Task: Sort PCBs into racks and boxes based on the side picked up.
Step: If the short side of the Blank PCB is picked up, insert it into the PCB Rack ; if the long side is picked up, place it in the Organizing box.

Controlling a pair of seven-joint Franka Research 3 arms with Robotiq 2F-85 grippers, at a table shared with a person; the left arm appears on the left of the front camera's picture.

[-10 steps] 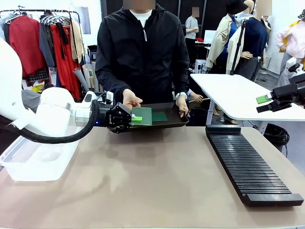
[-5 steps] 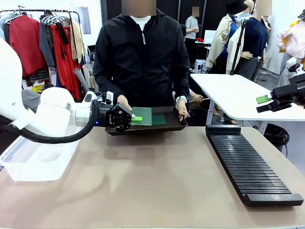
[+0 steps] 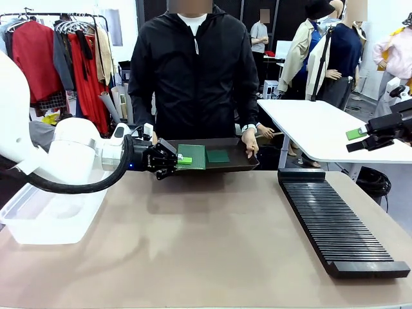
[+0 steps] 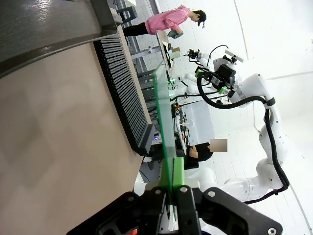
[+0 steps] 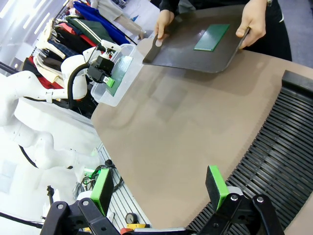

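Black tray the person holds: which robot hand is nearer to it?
Left. The left hand, shut on a PCB, is just off the tray's left end; the right hand, open, hangs far off by the rack.

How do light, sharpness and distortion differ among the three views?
Front view: even light, sharp, a soft shadow on the table under the tray. Left wrist view: rolled sideways, the PCB edge-on as a thin line. Right wrist view: the wide lens curves the rack; the white wall at left glares.
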